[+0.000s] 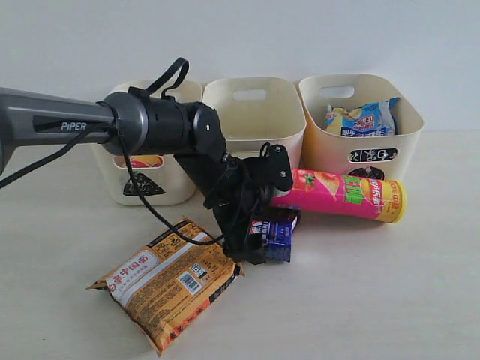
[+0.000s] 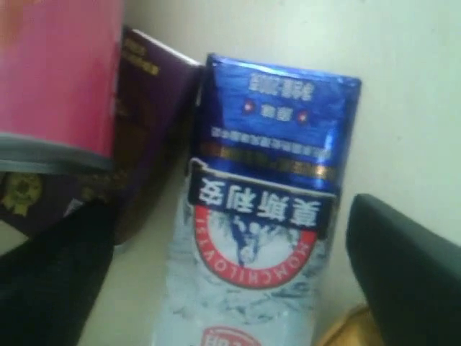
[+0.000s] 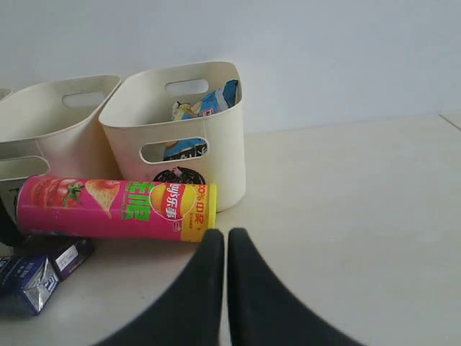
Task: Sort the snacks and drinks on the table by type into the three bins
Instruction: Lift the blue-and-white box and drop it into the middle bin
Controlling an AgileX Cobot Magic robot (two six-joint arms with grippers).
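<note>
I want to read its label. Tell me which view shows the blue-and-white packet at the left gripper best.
The left wrist view: the blue-and-white packet fills the middle, label facing the camera. In the exterior view the left gripper covers most of it; the right wrist view catches only a small end at the picture's edge.

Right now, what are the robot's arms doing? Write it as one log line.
left gripper: open, straddling blue-white packet | right gripper: shut, empty | pink chip tube, orange noodle packet: not binned

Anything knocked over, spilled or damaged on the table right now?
The pink chip tube lies on its side in front of the right bin, not upright. Nothing looks spilled or torn.
</note>
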